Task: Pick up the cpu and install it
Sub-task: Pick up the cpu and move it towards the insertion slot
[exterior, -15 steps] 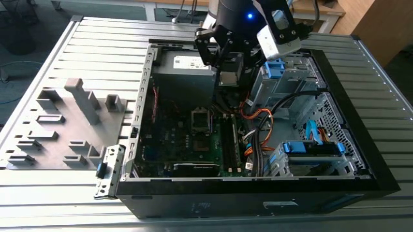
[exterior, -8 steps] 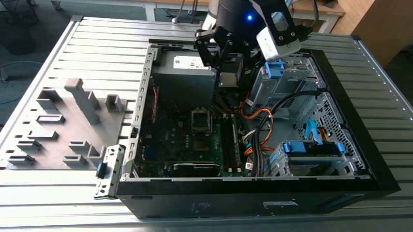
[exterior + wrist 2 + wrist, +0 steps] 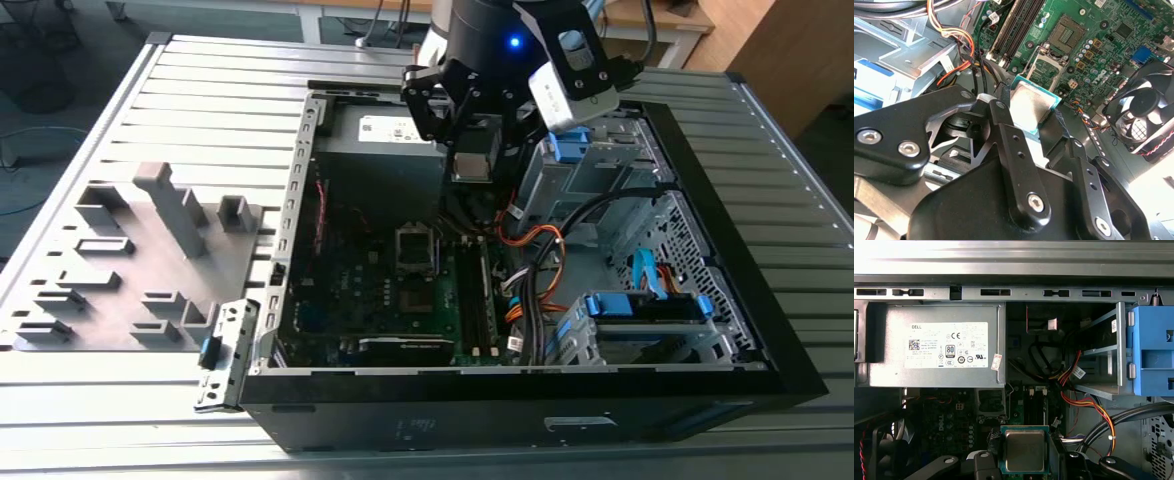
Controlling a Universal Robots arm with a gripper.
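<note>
- Black linkage bars of the hand point(image 3: 1028, 119) sit closest to the lens in the second wrist view, its two fingers clamped on opposite edges of the cpu point(image 3: 1030, 102).
- Being square, the cpu has no longer side. Its silver-grey metal top, rimmed in green, faces back up toward the wrist, and the chip lies flat between the fingertips.
- Held this way, the cpu hangs above the open computer case point(image 3: 534, 425), clear of the green motherboard point(image 3: 360, 280) below the hand.
- Below the hand and apart from the cpu lies the socket point(image 3: 416, 252) with its metal frame.
- Beyond the fingertips stands a grey power supply point(image 3: 884, 345), which bears a white label point(image 3: 948, 345) of dark print and round marks, with a small sticker just beside it.
- Off to one side of the hand are a blue drive bracket point(image 3: 1154, 350) and a bundle of orange, yellow and red wires point(image 3: 1094, 412).
- A black fan point(image 3: 1141, 112) sits below the hand, near the socket.
- The case rests on a slatted grey table point(image 3: 200, 90).
</note>
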